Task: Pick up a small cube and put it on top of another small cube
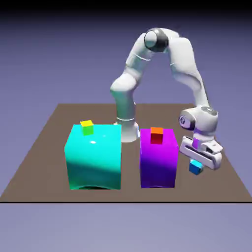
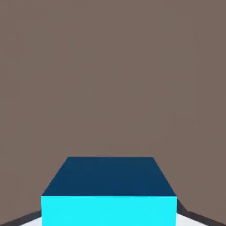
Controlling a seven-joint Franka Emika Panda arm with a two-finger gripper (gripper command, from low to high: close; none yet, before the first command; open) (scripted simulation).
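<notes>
The small blue cube [image 1: 196,168] sits between the fingers of my gripper [image 1: 197,164], which is shut on it at the exterior view's right, close above the brown table [image 1: 44,147]. In the hand view the blue cube [image 2: 109,190] fills the bottom middle and hides the finger tips, with only brown table behind it. An orange-red small cube [image 1: 156,135] rests on top of the big purple block [image 1: 158,160], just to the left of my gripper. A yellow-green small cube [image 1: 87,127] rests on the big cyan block [image 1: 94,157] further left.
The two big blocks stand side by side near the table's front edge, with a narrow gap between them. The purple block's side is close to my gripper. The arm's base [image 1: 127,129] stands behind the blocks.
</notes>
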